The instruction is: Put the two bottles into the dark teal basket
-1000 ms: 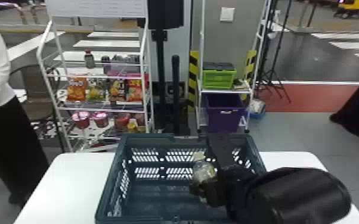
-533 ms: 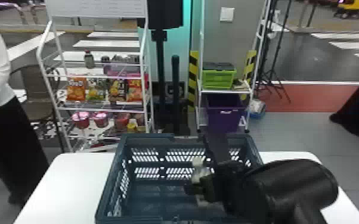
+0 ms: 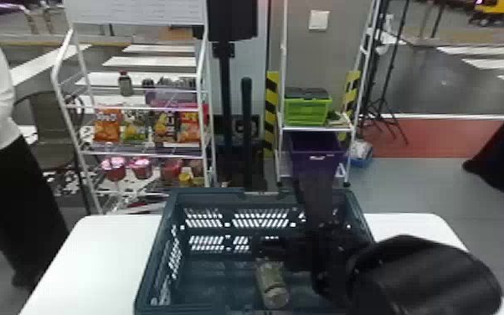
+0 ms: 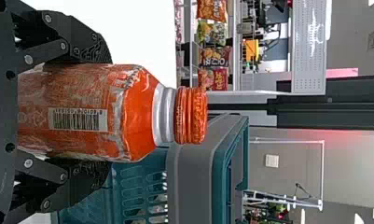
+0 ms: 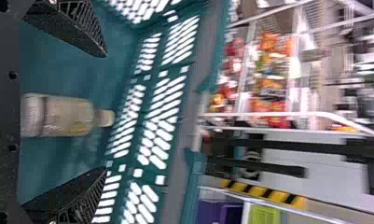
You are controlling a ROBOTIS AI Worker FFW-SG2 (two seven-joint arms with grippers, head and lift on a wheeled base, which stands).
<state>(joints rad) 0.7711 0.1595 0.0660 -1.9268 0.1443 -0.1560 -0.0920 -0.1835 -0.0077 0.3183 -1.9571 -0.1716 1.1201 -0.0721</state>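
A: Biggest stuff 1st?
B: White table, up front. Behind, toward robot's L, a white rack.
A: Next?
B: Dark teal basket, sitting on the table. Farther back, a purple bin on a stand, w/ a green crate on the shelf above.
A: And the R gripper?
B: Down inside the basket. In the R wrist view, R gripper w/ fingers spread wide, well apart, gripping nothing.
A: L gripper?
B: Near the basket. Closed only as far as bottle width, fingers on opposite sides, firm hold on the orange bottle.
A: How's that one sitting?
B: Upright, orange cap on top, held by the body just outside the basket, near its wall. Not in yet.
A: And the pale bottle?
B: Inside the basket, between the spread R fingers but apart from both. Pale cap on, pointing toward the back of the basket. Lying on its side on the basket floor.
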